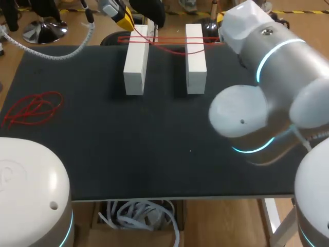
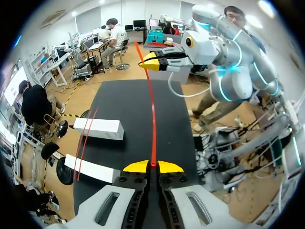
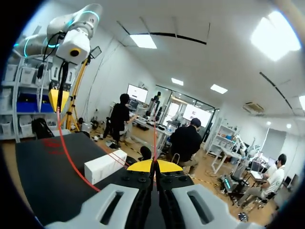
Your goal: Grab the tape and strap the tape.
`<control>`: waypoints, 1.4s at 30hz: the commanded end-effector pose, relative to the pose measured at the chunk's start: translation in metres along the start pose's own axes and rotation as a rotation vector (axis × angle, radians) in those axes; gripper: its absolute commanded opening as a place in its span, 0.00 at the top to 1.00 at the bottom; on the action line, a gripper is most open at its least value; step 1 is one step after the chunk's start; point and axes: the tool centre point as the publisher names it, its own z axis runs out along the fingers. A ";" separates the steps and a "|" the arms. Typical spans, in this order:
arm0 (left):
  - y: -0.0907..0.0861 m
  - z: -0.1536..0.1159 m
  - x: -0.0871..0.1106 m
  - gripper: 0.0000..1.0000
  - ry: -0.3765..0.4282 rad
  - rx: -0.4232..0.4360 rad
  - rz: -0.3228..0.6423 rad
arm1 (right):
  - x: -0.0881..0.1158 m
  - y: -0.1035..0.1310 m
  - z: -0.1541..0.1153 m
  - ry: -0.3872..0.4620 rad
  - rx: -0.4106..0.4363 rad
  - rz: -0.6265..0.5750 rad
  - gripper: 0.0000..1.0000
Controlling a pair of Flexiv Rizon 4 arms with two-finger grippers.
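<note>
A red tape (image 1: 169, 40) lies across the far ends of two white blocks (image 1: 136, 64) (image 1: 195, 57) at the back of the black table. My left gripper (image 1: 124, 19) hovers above the left block's far end. In the left wrist view it (image 2: 153, 165) is shut on the red tape (image 2: 152, 114), which runs slack to my right gripper (image 2: 151, 62). My right gripper (image 3: 153, 165) is likewise shut on the tape (image 3: 71, 160), which leads off to the left gripper (image 3: 59, 98). In the head view the right arm (image 1: 267, 98) hides its own gripper.
A loose bundle of red tape (image 1: 34, 108) lies at the table's left side. The black mat (image 1: 154, 149) in front of the blocks is bare. My right arm's elbow looms over the table's right part.
</note>
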 end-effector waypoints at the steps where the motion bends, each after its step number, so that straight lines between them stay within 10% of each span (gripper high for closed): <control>1: 0.000 -0.001 0.001 1.00 0.001 -0.004 -0.002 | 0.010 0.010 -0.008 -0.314 0.163 -0.049 1.00; 17: 0.000 -0.001 0.001 1.00 0.001 -0.004 -0.002 | -0.007 0.024 -0.014 -0.284 0.254 -0.454 1.00; 42: 0.000 -0.001 0.001 1.00 0.001 -0.004 -0.002 | -0.026 0.029 -0.028 -0.280 0.259 -0.457 1.00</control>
